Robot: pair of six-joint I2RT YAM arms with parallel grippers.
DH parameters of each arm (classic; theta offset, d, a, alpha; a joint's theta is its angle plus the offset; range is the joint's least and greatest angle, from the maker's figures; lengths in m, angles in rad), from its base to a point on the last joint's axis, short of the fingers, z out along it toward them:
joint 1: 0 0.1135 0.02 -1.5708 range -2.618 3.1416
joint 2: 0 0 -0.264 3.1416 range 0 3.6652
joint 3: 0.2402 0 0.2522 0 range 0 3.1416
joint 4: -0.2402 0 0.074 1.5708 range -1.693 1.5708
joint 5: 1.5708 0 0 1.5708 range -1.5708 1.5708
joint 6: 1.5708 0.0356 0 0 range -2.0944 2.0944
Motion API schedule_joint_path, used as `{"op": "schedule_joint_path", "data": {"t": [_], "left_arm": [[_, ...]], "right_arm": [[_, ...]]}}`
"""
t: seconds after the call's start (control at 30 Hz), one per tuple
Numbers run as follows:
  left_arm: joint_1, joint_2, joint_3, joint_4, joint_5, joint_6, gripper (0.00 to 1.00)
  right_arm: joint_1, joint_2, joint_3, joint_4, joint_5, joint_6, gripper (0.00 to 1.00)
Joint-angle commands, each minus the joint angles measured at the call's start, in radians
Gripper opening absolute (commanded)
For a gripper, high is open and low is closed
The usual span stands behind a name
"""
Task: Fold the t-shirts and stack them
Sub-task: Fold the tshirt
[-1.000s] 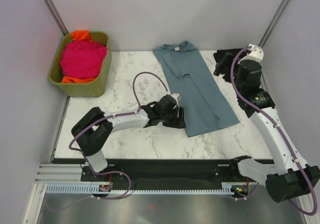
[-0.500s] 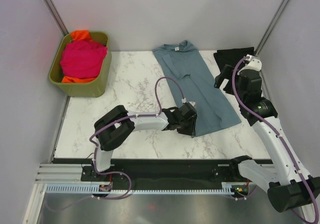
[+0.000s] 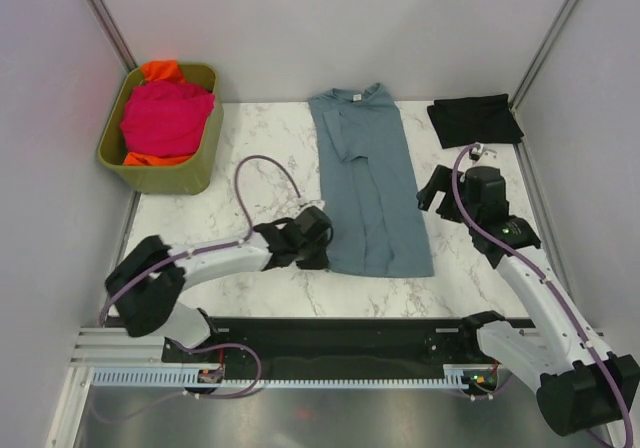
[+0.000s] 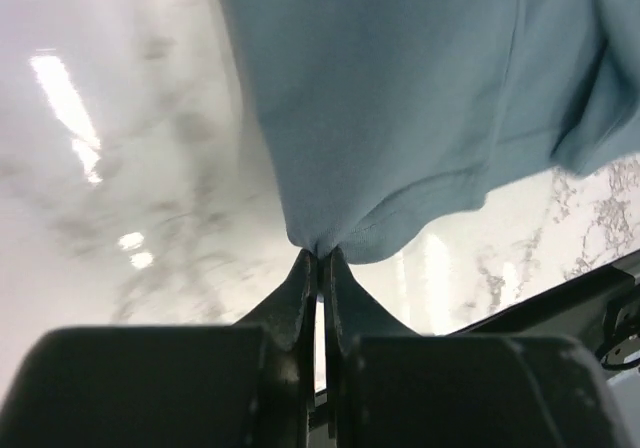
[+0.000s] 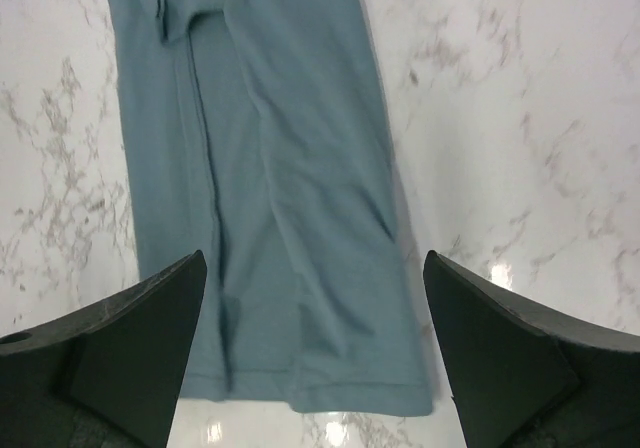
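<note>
While left pincer [image 4: 320,260] pinches blue-grey t-shirt [image 3: 370,183] at hem corner, right pincer [image 5: 314,260] hangs spread beside it.

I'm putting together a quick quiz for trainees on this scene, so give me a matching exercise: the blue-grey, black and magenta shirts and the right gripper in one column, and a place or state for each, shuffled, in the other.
Column one:
1. blue-grey t-shirt
2. black t-shirt
3. magenta t-shirt
4. right gripper

Column two:
A. in the olive bin
B. folded at the far right corner of the table
C. open, holding nothing
D. hem corner pinched by the left gripper

Pairs: 1-D, 2-B, 3-A, 4-C.
</note>
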Motion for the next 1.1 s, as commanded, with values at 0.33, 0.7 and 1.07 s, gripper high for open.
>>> {"op": "schedule_joint_path", "data": {"t": [0.33,0.7,1.07], "left_arm": [[0.075,-0.605,-0.344,-0.202,-0.042,-0.132,0.61],[0.073,-0.653,-0.413,-0.173,-0.071,-0.149,0.81],[0.078,-0.522,-0.423,0.010,-0.068,-0.134,0.75]], "right_arm": [[0.375,-0.057,-0.364,0.050,-0.042,0.347,0.98],[0.412,-0.200,-0.547,0.028,-0.065,0.476,0.84],[0.458,-0.252,-0.634,0.030,-0.082,0.548,0.49]]}}
